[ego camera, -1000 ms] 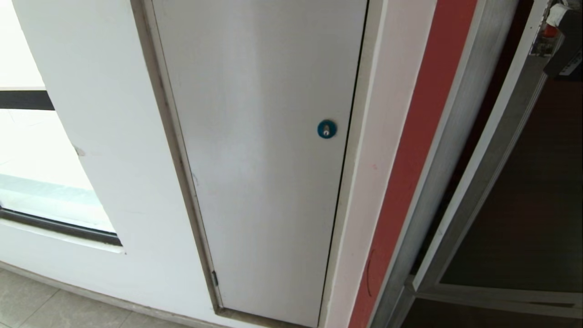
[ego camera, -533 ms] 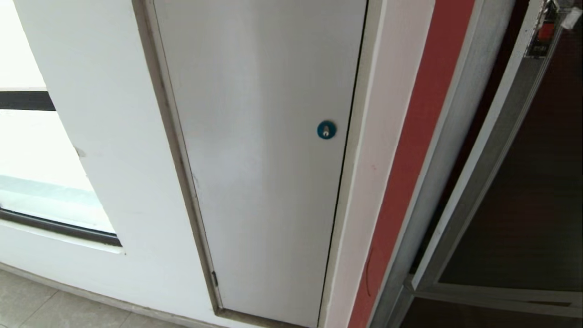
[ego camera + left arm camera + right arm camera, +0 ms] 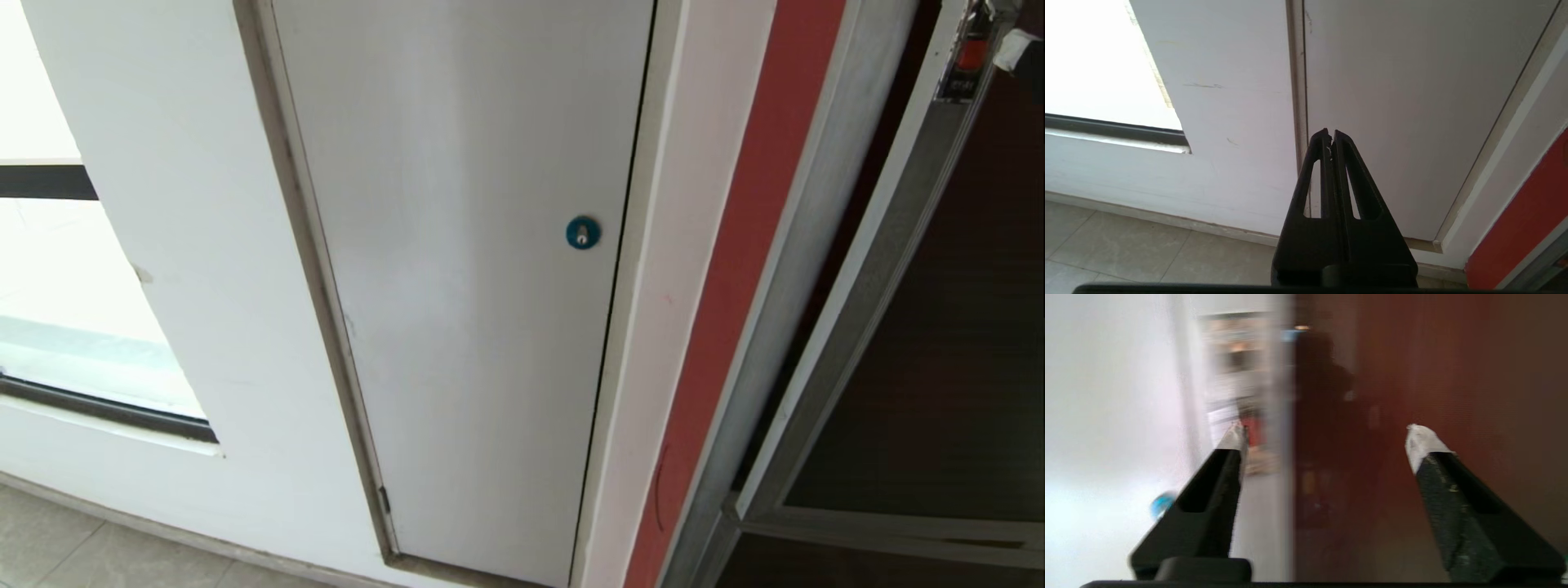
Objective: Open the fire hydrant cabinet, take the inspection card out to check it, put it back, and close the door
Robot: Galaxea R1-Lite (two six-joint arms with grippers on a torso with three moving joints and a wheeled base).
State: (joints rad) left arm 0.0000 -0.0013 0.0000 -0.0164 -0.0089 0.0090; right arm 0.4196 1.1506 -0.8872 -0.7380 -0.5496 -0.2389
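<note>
The fire hydrant cabinet (image 3: 804, 269) stands at the right of the head view, silver-framed beside a red strip. Its door (image 3: 955, 351) is dark tinted glass in a silver frame, and a narrow dark gap shows between that frame and the cabinet's. A small red latch (image 3: 971, 53) sits at the door's edge. My right gripper (image 3: 1329, 435) is open, facing the door's (image 3: 1392, 416) frame edge with nothing between its fingers; the latch (image 3: 1253, 430) lies close to one white-taped fingertip (image 3: 1016, 51). My left gripper (image 3: 1330, 134) is shut and parked low. The inspection card is out of view.
A plain white door (image 3: 473, 269) with a round blue lock (image 3: 582, 233) fills the middle of the head view. A bright window (image 3: 73, 327) is at the left, and tiled floor (image 3: 1126, 241) runs along the wall's foot.
My right gripper was shut at the red latch a second ago; it has opened wide and drawn back from it. The left arm has not moved.
</note>
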